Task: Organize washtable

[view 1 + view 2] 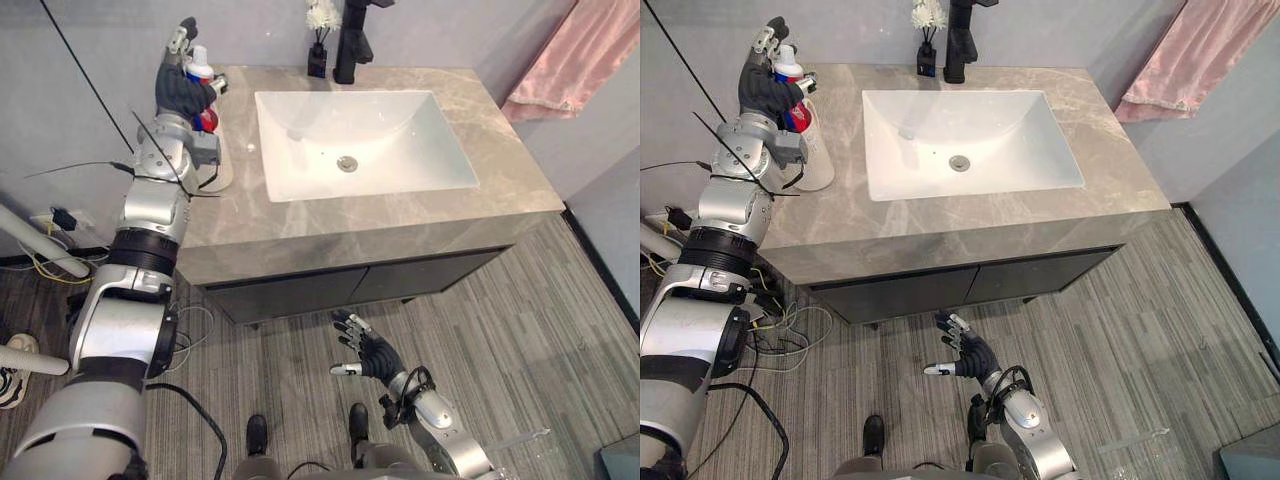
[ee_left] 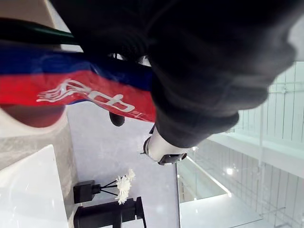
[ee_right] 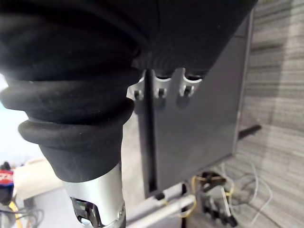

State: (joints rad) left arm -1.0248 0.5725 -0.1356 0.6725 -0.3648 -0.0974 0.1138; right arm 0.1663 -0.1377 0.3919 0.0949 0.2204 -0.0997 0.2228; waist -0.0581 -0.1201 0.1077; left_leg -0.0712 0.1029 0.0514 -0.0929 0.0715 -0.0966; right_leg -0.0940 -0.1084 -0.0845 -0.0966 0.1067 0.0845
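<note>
Head views: left hand is up at the tabletop's far left corner, fingers open beside a red-and-blue tube with a white cap. The tube stands roughly upright, cap poking out above the hand. Its lower end is at a white cup on the tabletop's left edge; can't tell whether it sits inside the cup.

Right hand is low over the floor in front of the dark cabinet, well apart from the tube, fingers spread and holding nothing.

The tabletop is beige-grey marble with a white rectangular sink set in the middle and a metal drain in its bottom. A black faucet is at the back edge, with a small black vase of white flowers just beside it on the left. Walls are grey and the floor is grey wood-look plank. A pink towel hangs on the wall past the tabletop's right back corner.

Count: one tube, one cup, one sink, one faucet, one vase, one towel.

Left wrist view: the tube's red and blue body runs right against the dark cover, with a silver finger showing past it. The vase, flowers and faucet are further off, and a corner of the sink is nearer.

Right wrist view: fingers point at the cabinet front, not closed on anything, with plank floor beside them.
</note>
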